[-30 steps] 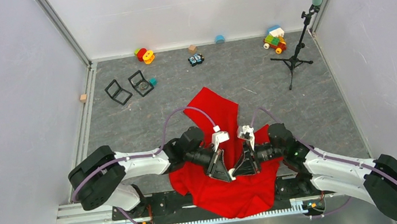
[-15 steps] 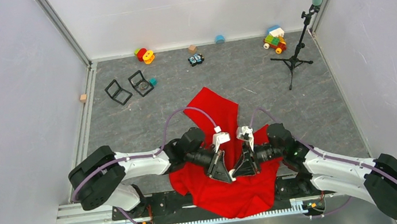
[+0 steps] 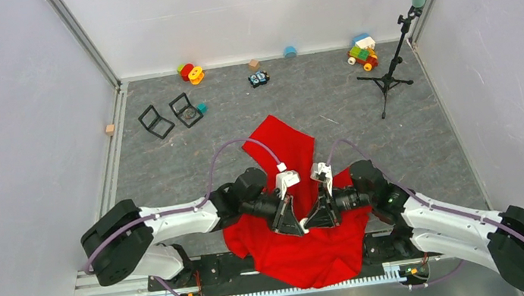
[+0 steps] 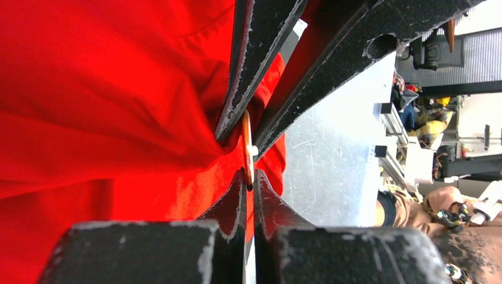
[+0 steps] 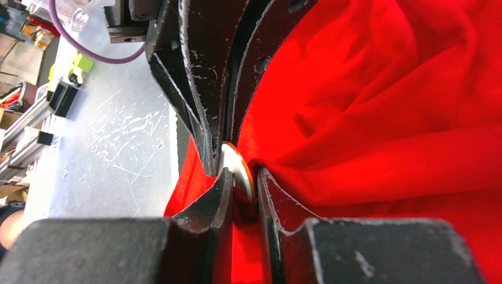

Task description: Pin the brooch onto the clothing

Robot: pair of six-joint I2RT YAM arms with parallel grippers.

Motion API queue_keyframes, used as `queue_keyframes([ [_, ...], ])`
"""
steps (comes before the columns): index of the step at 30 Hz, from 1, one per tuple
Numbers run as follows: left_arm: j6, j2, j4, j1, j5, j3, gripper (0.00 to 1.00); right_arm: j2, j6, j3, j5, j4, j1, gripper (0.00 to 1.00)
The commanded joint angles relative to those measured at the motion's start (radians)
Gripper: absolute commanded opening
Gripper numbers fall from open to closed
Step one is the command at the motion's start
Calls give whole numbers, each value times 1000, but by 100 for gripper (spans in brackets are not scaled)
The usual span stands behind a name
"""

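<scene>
Overhead, the grey tabletop (image 3: 360, 104) carries a red T-shirt (image 3: 285, 145) lying crumpled in its near middle, one end reaching away toward the centre and the other draped over the near edge between the arm bases. The left arm (image 3: 176, 219) and the right arm (image 3: 436, 218) both bend inward over the shirt, so that their tips meet just above the rumpled cloth. The left fingers (image 4: 234, 195) are pressed almost flat together, pinching the thin rim of the brooch (image 4: 245, 142). The right fingers (image 5: 216, 201) stand only a narrow way apart, closed on the same brooch from the opposite side, with a fold of red fabric bunched against one of them. The brooch itself is a small round disc with an orange edge and a pale face, held on edge against the shirt.
</scene>
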Motion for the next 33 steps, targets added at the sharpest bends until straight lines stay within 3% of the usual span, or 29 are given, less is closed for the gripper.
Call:
queue_keyframes([
  [1, 14, -98, 169, -28, 128, 38, 2, -1, -75, 18, 285, -102, -20, 19],
  [33, 43, -130, 67, -25, -32, 14, 2, -67, -107, 29, 310, -212, -122, 19],
])
